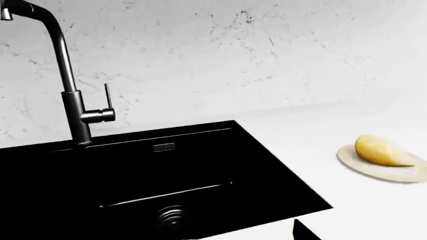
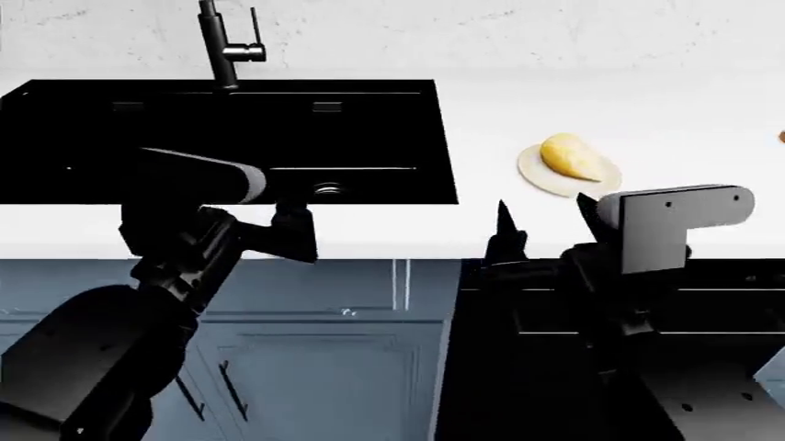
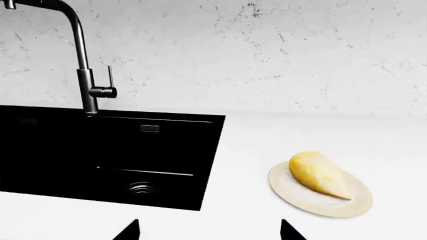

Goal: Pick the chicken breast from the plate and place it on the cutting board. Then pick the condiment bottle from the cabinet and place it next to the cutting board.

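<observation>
The pale-yellow chicken breast (image 2: 569, 155) (image 3: 319, 175) (image 1: 380, 151) lies on the round cream plate (image 2: 540, 176) (image 3: 293, 197) (image 1: 400, 174), on the white counter to the right of the sink. My right gripper (image 2: 543, 215) (image 3: 210, 232) hovers open just in front of the plate, its dark fingertips (image 3: 130, 231) wide apart and nothing between them. My left gripper (image 2: 292, 230) is at the sink's front edge. Only one of its fingertips (image 1: 303, 232) shows against the counter, set far to one side. The cutting board and the condiment bottle are out of view.
A black sink (image 2: 73, 138) with a dark faucet (image 2: 224, 46) fills the counter's left half. White marbled wall stands behind. Blue cabinet doors (image 2: 319, 367) are below the counter. A small orange-brown thing (image 2: 781, 138) peeks in at the right edge.
</observation>
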{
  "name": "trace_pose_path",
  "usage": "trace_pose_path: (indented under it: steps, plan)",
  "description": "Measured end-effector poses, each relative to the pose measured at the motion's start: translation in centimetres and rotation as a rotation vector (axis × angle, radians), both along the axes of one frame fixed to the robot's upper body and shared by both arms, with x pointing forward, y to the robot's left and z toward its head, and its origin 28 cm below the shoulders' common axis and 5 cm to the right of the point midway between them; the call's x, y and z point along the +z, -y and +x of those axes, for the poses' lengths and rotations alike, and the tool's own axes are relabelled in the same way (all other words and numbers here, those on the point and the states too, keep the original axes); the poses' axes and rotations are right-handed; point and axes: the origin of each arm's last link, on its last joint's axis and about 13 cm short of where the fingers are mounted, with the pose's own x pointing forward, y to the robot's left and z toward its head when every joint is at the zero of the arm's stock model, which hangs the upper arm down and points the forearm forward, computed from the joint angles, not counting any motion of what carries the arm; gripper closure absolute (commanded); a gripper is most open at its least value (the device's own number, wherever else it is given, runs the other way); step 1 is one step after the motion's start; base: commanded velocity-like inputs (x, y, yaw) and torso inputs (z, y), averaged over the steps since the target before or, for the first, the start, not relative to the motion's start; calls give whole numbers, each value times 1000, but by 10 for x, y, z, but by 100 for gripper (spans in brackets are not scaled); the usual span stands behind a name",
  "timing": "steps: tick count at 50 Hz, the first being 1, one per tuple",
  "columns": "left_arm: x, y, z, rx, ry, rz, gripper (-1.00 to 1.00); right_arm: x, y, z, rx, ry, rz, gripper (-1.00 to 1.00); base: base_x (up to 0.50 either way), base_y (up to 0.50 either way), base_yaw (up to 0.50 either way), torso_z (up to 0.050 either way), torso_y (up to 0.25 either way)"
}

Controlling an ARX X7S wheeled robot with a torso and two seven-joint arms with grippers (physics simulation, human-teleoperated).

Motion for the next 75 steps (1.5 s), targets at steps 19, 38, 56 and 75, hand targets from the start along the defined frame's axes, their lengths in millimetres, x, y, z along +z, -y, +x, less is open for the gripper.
trace_pose_path:
  steps: [19, 38, 56, 75]
  plan:
    - [39, -5, 9, -69, -33, 16, -100, 41, 7, -6, 101, -57, -11, -100, 240, -486, 0, 0, 0]
    - [50, -8, 9, -87, -40, 23, -100, 59, 10, -8, 160, -71, -48, -100, 476, -321, 0, 0, 0]
    - [50, -9, 9, -95, -52, 33, -100, 66, 10, -5, 203, -91, -75, -100, 500, -282, 0, 0, 1]
    - [58, -17, 5, -86, -61, 58, -100, 83, 0, -5, 236, -147, -37, -100, 133, -53, 0, 0, 1]
